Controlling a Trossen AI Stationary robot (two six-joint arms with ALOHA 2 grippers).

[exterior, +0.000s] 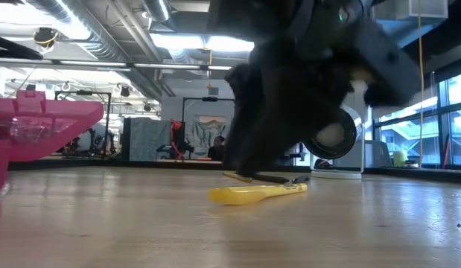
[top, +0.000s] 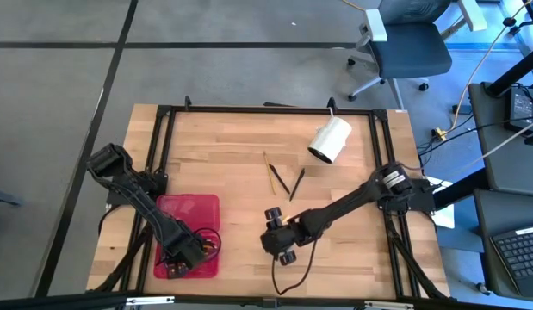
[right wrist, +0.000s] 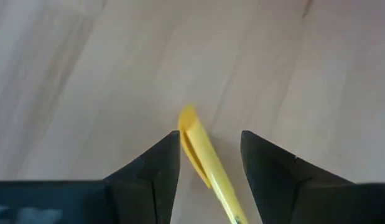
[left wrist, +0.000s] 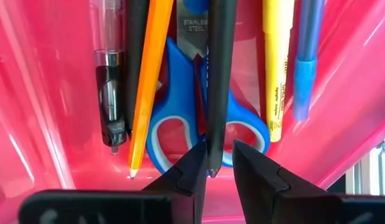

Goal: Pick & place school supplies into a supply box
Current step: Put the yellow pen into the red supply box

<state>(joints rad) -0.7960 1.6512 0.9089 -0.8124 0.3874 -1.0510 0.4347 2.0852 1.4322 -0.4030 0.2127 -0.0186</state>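
Note:
The red supply box [top: 201, 202] lies open at the table's near left. My left gripper [left wrist: 218, 158] is down inside it, open. In the box lie blue-handled scissors [left wrist: 173, 124], an orange pencil [left wrist: 148, 81], black pens, a yellow marker [left wrist: 276, 68] and a blue pen [left wrist: 307, 62]. One black pen [left wrist: 220, 74] rests across the scissors with its pointed end between my left fingers. A yellow pen [right wrist: 201, 158] lies flat on the wood near the table's middle front. My right gripper [right wrist: 211, 140] is open just above it, one finger on either side.
A white lamp stands on its base at the far right of the table. One thin pencil [top: 270, 175] and two dark pens [top: 295, 182] lie loose at the middle. A black frame [top: 249, 109] borders the table.

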